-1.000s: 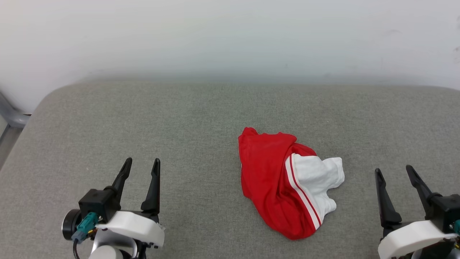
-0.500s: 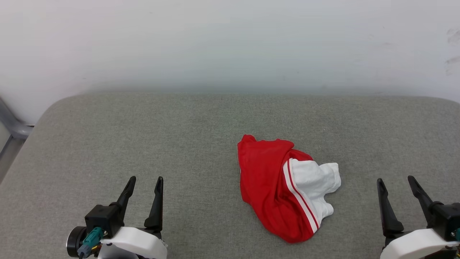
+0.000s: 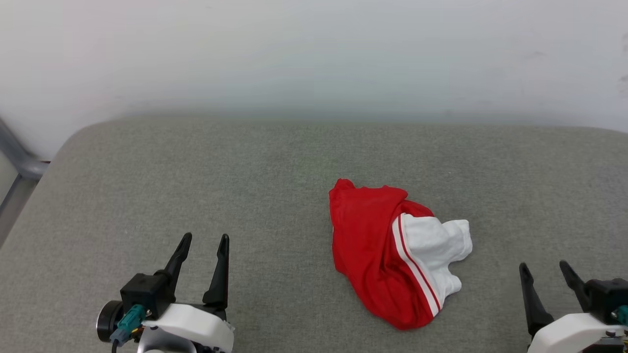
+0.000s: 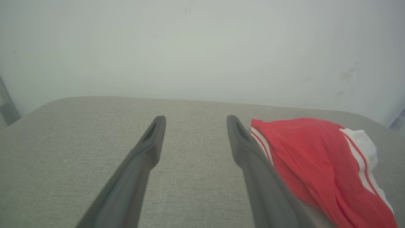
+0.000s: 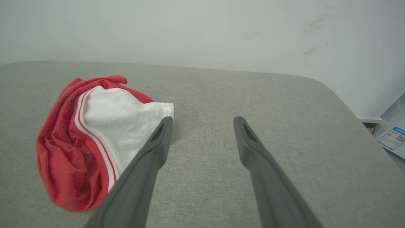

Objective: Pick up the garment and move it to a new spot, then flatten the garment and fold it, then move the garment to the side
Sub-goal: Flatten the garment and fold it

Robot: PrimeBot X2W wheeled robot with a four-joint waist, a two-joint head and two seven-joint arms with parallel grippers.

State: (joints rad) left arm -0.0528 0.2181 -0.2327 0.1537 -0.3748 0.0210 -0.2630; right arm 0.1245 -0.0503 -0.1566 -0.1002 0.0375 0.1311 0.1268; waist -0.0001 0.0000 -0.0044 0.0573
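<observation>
The garment (image 3: 378,245) lies crumpled in a heap on the grey padded table (image 3: 196,186), right of centre; it is red with a white sleeve and red-and-white stripe trim. My left gripper (image 3: 205,239) stands open at the lower left, well apart from the heap. My right gripper (image 3: 544,267) stands open at the lower right, also clear of it. In the left wrist view the garment (image 4: 316,161) lies to the right of the open left gripper (image 4: 193,119). The right wrist view has the garment (image 5: 91,133) left of the open right gripper (image 5: 203,119). Nothing sits between either pair of fingers.
A pale wall (image 3: 314,54) rises behind the table. A grey metal frame (image 3: 19,164) stands past the table's left edge. In the right wrist view a printed sheet (image 5: 392,137) lies beyond the table's right edge.
The whole head view has shifted slightly, so the camera moved. Both grippers sit lower in that view than a second ago and stay open. The garment lies in the same heap.
</observation>
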